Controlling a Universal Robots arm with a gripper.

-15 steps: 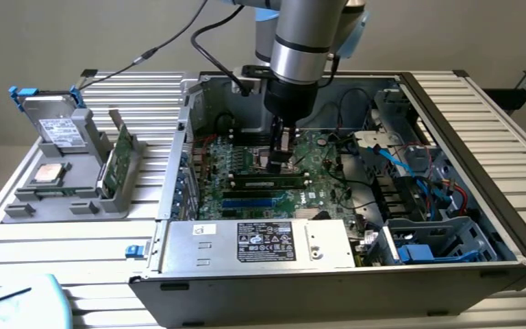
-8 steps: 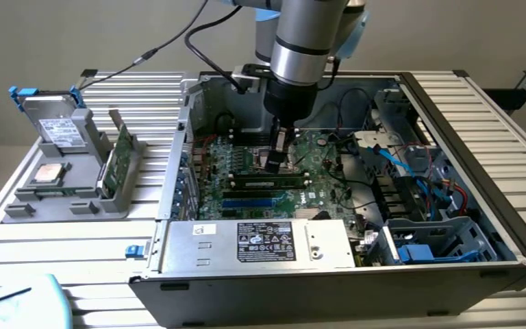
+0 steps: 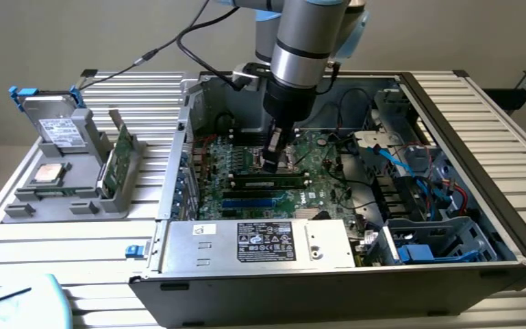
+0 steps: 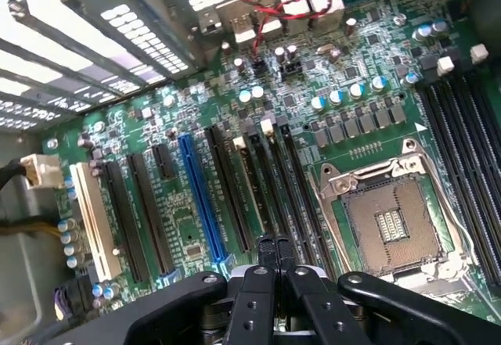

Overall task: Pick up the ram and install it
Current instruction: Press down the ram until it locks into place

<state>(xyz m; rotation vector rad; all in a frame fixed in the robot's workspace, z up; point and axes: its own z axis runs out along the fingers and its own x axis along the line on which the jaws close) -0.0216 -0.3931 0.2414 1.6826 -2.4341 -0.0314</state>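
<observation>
The ram (image 3: pixel 268 182) is a slim dark-green stick with black chips. It sits upright in a slot of the motherboard (image 3: pixel 235 161) inside the open computer case (image 3: pixel 446 103). My gripper (image 3: pixel 275 163) hangs low over the board, just behind the stick and near the middle of its length. In the wrist view the gripper (image 4: pixel 274 245) is shut, its black fingertips pressed together with nothing between them. They sit over the row of long black memory slots (image 4: pixel 293 181), beside the empty processor socket (image 4: pixel 391 220). I cannot tell whether they touch the stick.
A grey holder (image 3: pixel 62 199) on the exterior view's left carries a wider green card (image 3: pixel 121 156), a silver processor chip (image 3: pixel 48 173) and a drive (image 3: pixel 57 127). The power supply (image 3: pixel 258 243) sits at the case front. Blue and red cables (image 3: pixel 437 178) crowd the right side.
</observation>
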